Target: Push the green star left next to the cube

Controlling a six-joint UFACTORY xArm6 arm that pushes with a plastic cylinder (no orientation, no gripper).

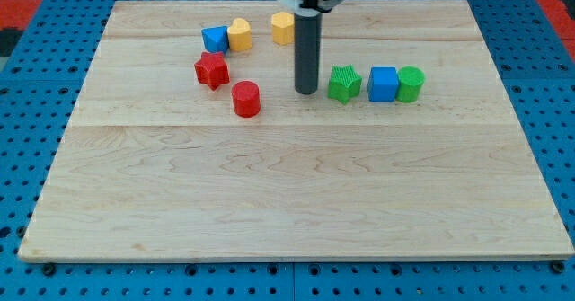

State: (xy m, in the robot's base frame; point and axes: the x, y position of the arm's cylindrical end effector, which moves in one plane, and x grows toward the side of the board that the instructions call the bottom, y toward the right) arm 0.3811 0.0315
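The green star (343,84) lies right of the board's centre, in the upper half. A blue cube (384,84) stands just to its right, nearly touching it. A green cylinder (411,84) touches the cube's right side. My tip (306,92) rests on the board just left of the green star, with a small gap between them. The dark rod rises from it toward the view's top.
A red cylinder (246,99) and a red star (212,70) lie left of my tip. A blue block (215,39), a yellow block (239,35) and another yellow block (283,28) sit near the wooden board's (287,193) top edge.
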